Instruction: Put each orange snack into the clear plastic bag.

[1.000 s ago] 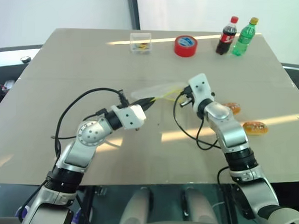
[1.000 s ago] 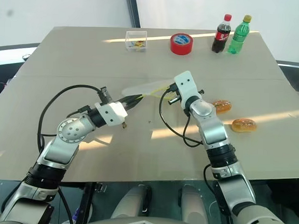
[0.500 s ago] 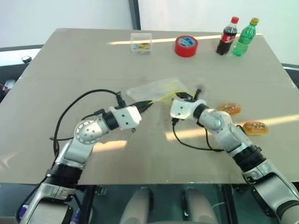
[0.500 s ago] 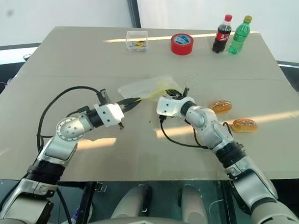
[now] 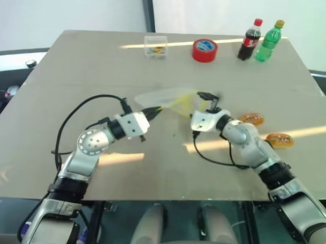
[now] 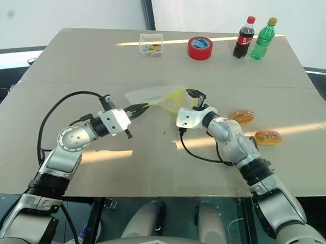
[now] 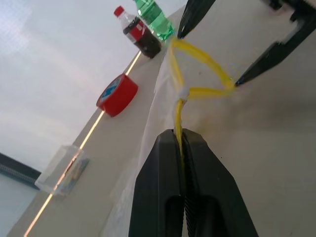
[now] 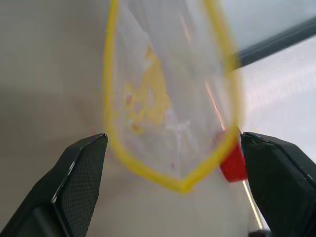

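The clear plastic bag point(image 6: 153, 96) is pinched by the closed left gripper point(image 6: 140, 109); the right gripper point(image 6: 194, 96) jaws are spread in its mouth. Both orange snacks point(image 6: 242, 115) are left on the surface point(image 6: 74, 60).

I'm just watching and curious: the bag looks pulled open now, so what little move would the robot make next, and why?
Probably swing the right pincer over to the nearer orange snack. The left pincer is shut on the clear plastic bag's yellow seal, the right pincer's open fingers spread its mouth, and both snacks, the other too, lie outside on the table.
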You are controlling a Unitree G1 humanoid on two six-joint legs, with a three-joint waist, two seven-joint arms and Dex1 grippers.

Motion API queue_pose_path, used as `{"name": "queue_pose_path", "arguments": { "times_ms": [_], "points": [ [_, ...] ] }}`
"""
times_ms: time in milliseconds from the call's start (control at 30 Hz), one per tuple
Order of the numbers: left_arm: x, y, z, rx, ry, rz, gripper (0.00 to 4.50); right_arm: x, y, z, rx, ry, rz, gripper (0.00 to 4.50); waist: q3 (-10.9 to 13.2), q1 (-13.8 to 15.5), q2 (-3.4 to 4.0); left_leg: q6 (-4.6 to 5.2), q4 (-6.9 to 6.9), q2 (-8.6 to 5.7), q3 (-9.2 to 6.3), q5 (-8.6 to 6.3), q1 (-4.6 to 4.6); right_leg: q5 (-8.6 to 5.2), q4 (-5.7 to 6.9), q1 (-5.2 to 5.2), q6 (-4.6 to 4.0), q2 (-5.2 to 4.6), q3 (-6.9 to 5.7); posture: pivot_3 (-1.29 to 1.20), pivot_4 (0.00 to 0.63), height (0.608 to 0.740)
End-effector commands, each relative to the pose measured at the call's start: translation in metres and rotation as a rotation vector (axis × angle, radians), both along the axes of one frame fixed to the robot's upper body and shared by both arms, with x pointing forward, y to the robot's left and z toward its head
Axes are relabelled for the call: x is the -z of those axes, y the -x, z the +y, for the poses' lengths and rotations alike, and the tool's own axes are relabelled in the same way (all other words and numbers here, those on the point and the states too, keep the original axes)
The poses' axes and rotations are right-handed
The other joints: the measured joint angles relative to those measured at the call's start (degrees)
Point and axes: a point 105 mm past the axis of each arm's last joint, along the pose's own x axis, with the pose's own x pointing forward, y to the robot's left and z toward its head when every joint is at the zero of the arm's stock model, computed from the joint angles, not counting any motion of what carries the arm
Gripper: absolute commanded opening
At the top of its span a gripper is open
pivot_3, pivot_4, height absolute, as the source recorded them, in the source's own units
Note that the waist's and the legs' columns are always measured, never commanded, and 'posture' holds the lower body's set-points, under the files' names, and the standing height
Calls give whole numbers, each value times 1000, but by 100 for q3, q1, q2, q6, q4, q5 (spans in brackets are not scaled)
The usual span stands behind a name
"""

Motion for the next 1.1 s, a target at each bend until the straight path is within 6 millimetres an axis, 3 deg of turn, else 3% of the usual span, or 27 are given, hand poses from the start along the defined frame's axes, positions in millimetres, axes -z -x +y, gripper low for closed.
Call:
{"name": "queue_pose_path", "arguments": {
  "times_ms": [33,133,300,400,733,933,1100],
  "points": [
    [-15,-9,6,-44,60,-35,0,-34,16,-18,66,-214,38,4423,0,15,0,2,1,1,-4,-1,-2,0,0,0,0,0,-3,0,150,740],
    [-17,-13,5,-59,81,-33,0,-35,24,-36,186,-367,156,4423,0,-5,0,6,3,0,-5,-3,-3,0,2,0,0,0,-3,0,150,740],
    [-17,-14,4,-60,86,-35,0,-27,25,-90,538,-612,277,4423,-1,-2,0,9,15,0,-6,-5,4,0,25,1,0,3,-2,0,150,740],
    [-16,-15,3,-60,91,-30,0,-23,27,-107,710,-783,334,4423,-2,-6,1,9,22,-2,-4,-5,5,0,36,0,0,3,0,0,150,740],
    [-15,-19,-2,-55,84,-32,0,-17,18,-106,989,-1192,596,4423,-4,-10,6,8,27,-3,-3,-5,7,-1,53,-6,-1,2,2,0,150,740],
    [-15,-20,0,-68,79,-34,0,-17,18,-114,1119,-1267,603,4423,-6,-31,9,7,31,-7,-5,-4,3,-1,56,-8,-1,-4,0,0,150,740],
    [-14,-20,-1,-73,78,-33,0,-16,13,-99,1094,-1339,711,4423,-9,-40,16,9,30,-5,0,-5,6,-1,60,-9,-1,-1,3,0,150,740]
  ]
}}
